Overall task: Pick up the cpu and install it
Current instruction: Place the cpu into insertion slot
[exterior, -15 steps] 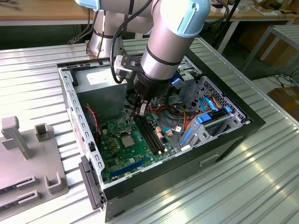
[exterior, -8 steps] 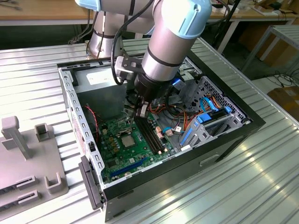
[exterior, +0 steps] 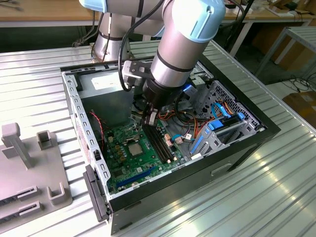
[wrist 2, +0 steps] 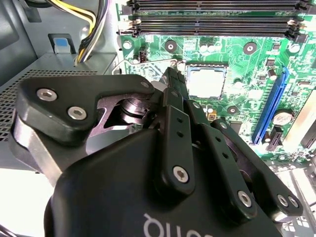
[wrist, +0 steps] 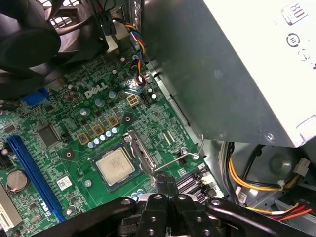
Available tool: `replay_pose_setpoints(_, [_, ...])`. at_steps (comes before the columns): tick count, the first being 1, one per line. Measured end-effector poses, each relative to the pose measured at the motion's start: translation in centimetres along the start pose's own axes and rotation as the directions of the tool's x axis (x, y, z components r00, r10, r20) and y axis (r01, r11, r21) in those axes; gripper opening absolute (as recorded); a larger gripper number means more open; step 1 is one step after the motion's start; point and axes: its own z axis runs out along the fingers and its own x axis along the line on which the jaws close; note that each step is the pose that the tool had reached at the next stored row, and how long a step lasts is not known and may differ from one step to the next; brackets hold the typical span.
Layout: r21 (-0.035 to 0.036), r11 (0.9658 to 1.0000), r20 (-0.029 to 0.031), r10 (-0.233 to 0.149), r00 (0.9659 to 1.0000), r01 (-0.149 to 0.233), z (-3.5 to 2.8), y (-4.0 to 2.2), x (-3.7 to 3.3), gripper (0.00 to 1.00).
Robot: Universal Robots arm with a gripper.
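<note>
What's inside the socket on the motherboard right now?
The cpu lies in the socket, metal top up. Its underside and the contacts beneath are covered. The claw hangs beside it.

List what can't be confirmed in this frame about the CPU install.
- Whether the cpu is fully seated: it lies in the socket, but its contacts are hidden beneath it in both wrist views.
- Cpu detail in the exterior view: too small.
- Hand fingertips: bunched together near the socket lever; contact unclear.
</note>
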Motion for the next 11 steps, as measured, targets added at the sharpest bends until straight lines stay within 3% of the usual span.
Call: replay_pose_setpoints(11, [0.0,1.0,0.0001,0.0,1.0,0.0,-0.03,-0.16,0.26,0.11])
